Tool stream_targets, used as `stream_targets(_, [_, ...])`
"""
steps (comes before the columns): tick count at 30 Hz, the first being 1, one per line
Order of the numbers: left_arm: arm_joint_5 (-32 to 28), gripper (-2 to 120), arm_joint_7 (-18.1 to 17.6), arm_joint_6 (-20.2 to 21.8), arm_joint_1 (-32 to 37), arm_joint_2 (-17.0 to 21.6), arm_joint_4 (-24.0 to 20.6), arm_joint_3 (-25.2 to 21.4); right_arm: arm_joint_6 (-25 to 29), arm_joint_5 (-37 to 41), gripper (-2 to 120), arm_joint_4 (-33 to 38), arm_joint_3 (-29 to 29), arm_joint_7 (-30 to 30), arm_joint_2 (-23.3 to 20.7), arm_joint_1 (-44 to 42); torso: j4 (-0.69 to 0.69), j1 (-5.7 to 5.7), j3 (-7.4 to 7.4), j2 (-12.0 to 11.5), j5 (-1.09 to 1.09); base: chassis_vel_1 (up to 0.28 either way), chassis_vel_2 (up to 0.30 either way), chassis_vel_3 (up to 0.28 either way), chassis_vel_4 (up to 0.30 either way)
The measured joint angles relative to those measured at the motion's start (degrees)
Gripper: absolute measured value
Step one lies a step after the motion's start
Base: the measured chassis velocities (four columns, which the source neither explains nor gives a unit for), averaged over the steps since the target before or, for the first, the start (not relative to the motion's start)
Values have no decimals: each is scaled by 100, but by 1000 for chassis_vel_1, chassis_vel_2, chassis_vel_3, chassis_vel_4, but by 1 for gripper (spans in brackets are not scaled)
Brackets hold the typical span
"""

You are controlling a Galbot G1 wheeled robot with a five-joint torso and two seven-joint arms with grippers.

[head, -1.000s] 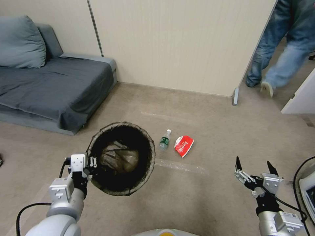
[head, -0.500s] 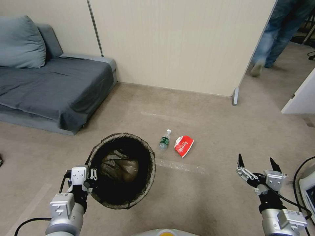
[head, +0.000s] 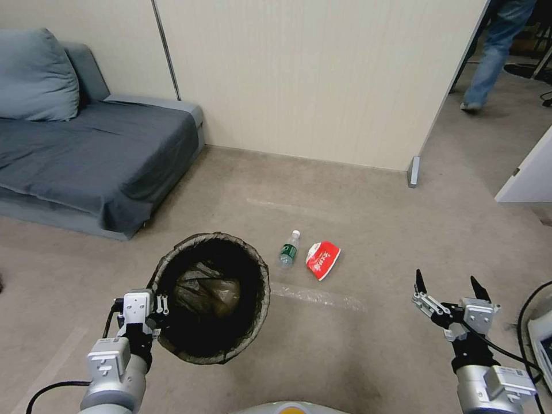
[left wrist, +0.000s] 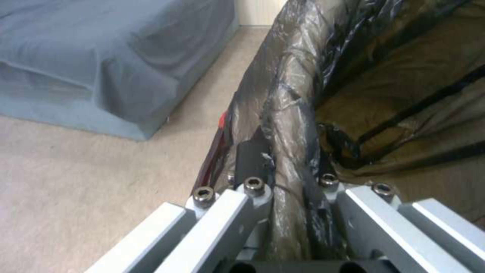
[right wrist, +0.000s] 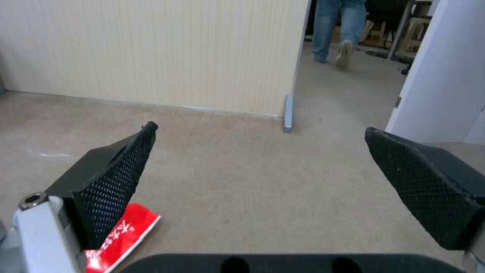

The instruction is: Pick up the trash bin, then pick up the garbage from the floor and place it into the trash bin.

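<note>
Beige carpet (head: 356,351), grey sofa (head: 98,149); left gripper (head: 156,303) clamping trash bin (head: 261,287) rim; right gripper (head: 447,283) spread empty

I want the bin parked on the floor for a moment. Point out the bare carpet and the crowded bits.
Bare carpet lies between the trash bin, held at its rim by the left gripper, and the open right gripper. More lies between the sofa and the wall. It is crowded only ahead of the bin, where the bottle and red packet lie side by side.
</note>
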Motion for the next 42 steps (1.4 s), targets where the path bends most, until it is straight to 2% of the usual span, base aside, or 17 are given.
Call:
stream_targets(38, [-17, 1, -4, 2, -45, 31, 28, -36, 25, -42, 100, -93, -92, 1, 28, -38, 0, 0, 0, 0, 0, -87, 86, 80, -87])
stream_targets(42, [-20, 1, -2, 31, -95, 32, 16, -45, -167, 2, 100, -157, -122, -59, -12, 80, 0, 0, 0, 1, 0, -10, 14, 14, -17])
